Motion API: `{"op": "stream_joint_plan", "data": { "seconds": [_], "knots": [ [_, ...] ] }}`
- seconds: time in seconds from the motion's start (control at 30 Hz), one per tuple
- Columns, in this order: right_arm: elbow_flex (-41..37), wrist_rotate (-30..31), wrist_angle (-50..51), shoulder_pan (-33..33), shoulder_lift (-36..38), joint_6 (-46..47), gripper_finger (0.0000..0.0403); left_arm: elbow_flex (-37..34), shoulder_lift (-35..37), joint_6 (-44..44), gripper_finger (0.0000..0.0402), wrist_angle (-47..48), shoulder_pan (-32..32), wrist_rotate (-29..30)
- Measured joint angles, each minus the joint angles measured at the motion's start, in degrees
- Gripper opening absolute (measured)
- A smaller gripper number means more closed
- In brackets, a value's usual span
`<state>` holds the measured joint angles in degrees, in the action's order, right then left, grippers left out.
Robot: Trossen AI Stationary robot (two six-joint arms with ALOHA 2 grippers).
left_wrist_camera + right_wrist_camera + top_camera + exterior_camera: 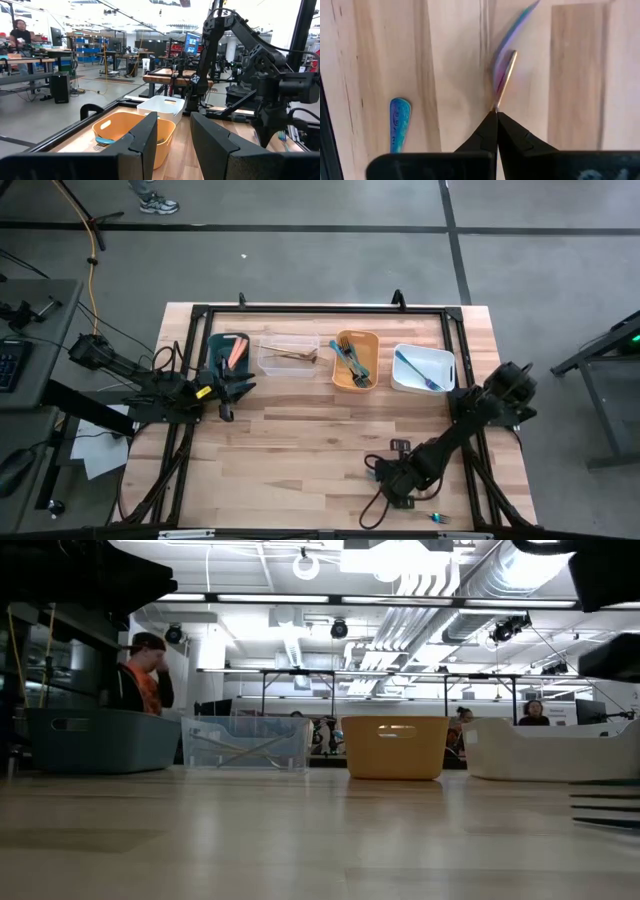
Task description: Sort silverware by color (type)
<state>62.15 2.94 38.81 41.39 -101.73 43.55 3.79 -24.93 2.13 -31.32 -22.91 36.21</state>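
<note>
My right gripper (496,119) points down near the table's front edge (392,483), shut on a thin iridescent piece of silverware (506,80). A teal-blue handle (400,122) lies flat on the wood beside it, also showing near the front edge (437,517). At the far side stand four bins. The teal bin (214,343) holds orange pieces. The clear bin (270,365) holds gold ones. The orange bin (340,383) holds teal and dark ones. The white bin (440,380) holds a blue one. My left gripper (172,145) waits open by the teal bin (222,390). My right gripper pinches one end of the iridescent piece (498,104) between its two fingertips, coming from above and pointing down. The piece shows edge-on and runs straight out from the fingertips along the tabletop. Whether its free end (513,54) rests on the wood I cannot tell.
The wide wooden tabletop (300,440) lies mostly bare between the row of bins and the front edge. A black frame (320,310) borders the table. People sit at desks in the room beyond (145,670).
</note>
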Motion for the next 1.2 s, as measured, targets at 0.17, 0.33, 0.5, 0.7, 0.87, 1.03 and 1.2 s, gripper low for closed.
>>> {"op": "stream_joint_plan", "data": {
  "seconds": [0.17, 0.33, 0.5, 0.7, 0.87, 1.03, 1.2],
  "knots": [
    [0.3, 1.1, 0.5, -1.3, 2.1, -2.9, 0.0002, 0.0, 0.0, 0.0, 0.0111, 0.0, 0.0, 0.0],
    [0.3, 2.2, 0.7, -3.1, 2.6, -5.0, 0.0002, 0.0, 0.0, 0.0, 0.0111, 0.0, 0.0, 0.0],
    [0.3, -2.2, -0.4, -3.9, 2.6, -4.3, 0.0001, 0.0, 0.0, 0.0, 0.0111, 0.1, 0.0, 0.0],
    [0.3, -5.7, -0.9, -3.9, 2.6, -3.5, 0.0, 0.0, 0.0, -0.4, 0.0111, 0.1, 0.0, 0.0],
    [0.4, -6.0, -2.4, -4.0, 2.7, -1.7, 0.0001, 0.0, 0.0, -0.6, 0.0111, 0.1, 0.0, 0.0],
    [0.4, -6.0, -4.7, -4.7, 2.7, -0.2, 0.0032, 0.0, 0.0, -0.6, 0.0111, 0.1, 0.0, 0.0],
    [0.3, -5.4, -4.3, -4.7, 2.7, 0.0, 0.0093, 0.0, 0.0, -0.6, 0.0111, 0.1, 0.0, 0.0]
  ]
}}
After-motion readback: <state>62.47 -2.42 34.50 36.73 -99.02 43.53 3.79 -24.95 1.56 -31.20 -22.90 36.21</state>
